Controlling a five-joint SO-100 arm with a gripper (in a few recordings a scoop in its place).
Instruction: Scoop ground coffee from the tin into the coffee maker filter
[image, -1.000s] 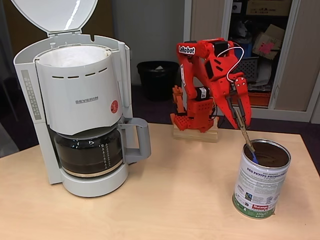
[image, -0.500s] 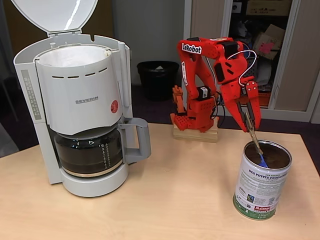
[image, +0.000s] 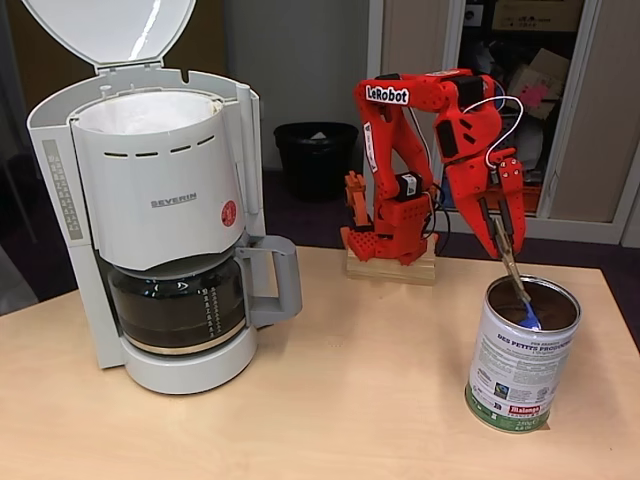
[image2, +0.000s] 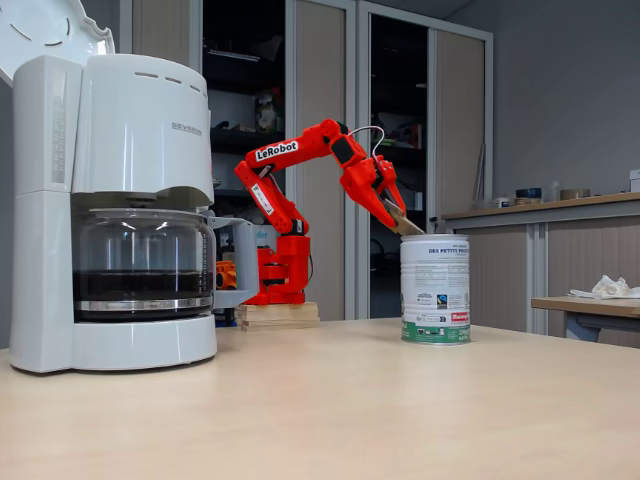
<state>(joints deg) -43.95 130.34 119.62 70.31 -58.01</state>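
The scooping step is being carried out. One red arm is being held over the right of the frame, and its gripper is being kept clamped on the brownish handle of one scoop, whose blue bowl is being dipped inside the open mouth of the tin. In the other fixed view the gripper is being shown just above the rim of the tin, at the centre right of that frame.

The ground coffee is being seen as a dark brown surface filling the tin close to its rim, at the lower right of the frame; how much is being held in the scoop's bowl cannot be told.

The coffee maker filter, a white paper liner in the round basket, is being shown at the upper left, well apart from the tin, with the lid standing raised above it.

It is judged that no transfer is being made yet. The next move is being judged to call for a level lift of the loaded scoop clear of the rim, then a long carry leftward and upward across the frame to the basket, with the bowl kept flat so that powder is not spilled on the table.

Counted: one tin, one scoop, one coffee machine, one glass carafe.
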